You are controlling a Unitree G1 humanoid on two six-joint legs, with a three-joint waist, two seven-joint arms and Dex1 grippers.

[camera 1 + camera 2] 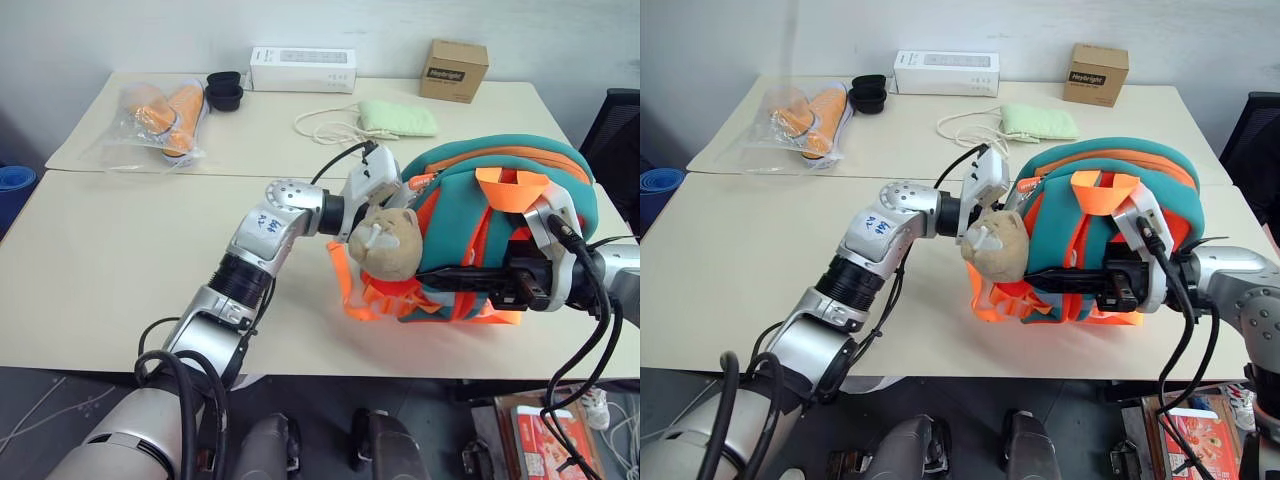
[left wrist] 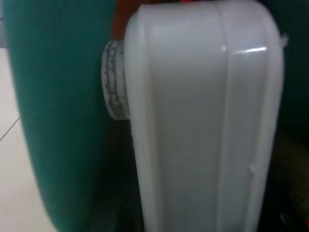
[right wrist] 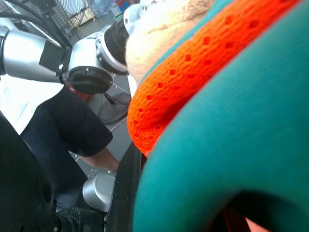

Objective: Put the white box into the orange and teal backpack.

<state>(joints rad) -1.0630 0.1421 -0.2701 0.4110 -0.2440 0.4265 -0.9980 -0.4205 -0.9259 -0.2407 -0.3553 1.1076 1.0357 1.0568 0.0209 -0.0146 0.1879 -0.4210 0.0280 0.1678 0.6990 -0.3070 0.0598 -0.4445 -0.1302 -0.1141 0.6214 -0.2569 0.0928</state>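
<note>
A: The left arm reaches to the left side of the small orange and teal fabric backpack, its wrist bent so the left gripper points sideways, nearly level, into the gap at the pack's upper edge beside the tan plush toy. In the left wrist view the flat white rounded-corner box stands right before the lens, teal fabric close along 1 side, so I judge it is at or just inside the opening.

B: Is the left gripper holding it?

A: I cannot tell; the fingers are hidden in both head views and the box blocks the wrist camera.

B: And the right side?

A: The right gripper comes in low and level from the robot's right, its 2 black fingers clamped narrow on the pack's thick teal padded edge, propping the backpack upright on the pale surface.

B: How should the step be done well?

A: Keep the right arm steady so the mouth stays open, slide the box in along its long axis, clear of the toy and orange straps, and let go only once the box sits deep enough not to tip back out.
</note>
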